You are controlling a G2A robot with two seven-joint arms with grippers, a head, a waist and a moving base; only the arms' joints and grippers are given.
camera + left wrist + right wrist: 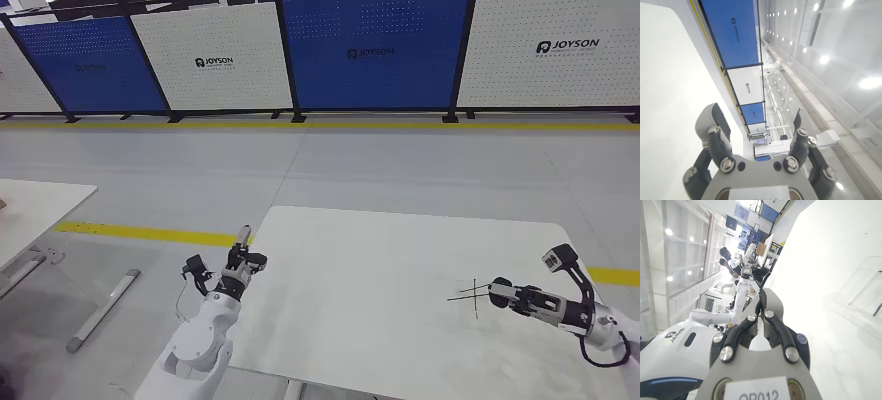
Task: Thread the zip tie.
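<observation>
**Barely started: nothing threaded, the tie in the right gripper**

Nearest, on the right side of the desk (380, 290), the right gripper (492, 292) has its jaws pressed together. Its wrist view shows a thin dark strap pinched between them.

The zip tie (468, 295) shows from above as thin dark strands crossing right at that gripper's tip. Whether this is one tie or two is too fine to make out. In the right wrist view a dark strand lies on a clear plate (857, 289) that sits flat on the desk, below the jaws and to one side. Yet the tie looks to be held in the jaws rather than resting there.

Farther off, at the desk's left edge and well apart from the tie, the left gripper (757, 108) points away over the floor with its jaws spread wide and nothing between them.

No closed loop is visible, so I judge the threading proper not yet begun. Left to do:
- the left arm brought across to the tie
- the tail fed through the head
</observation>
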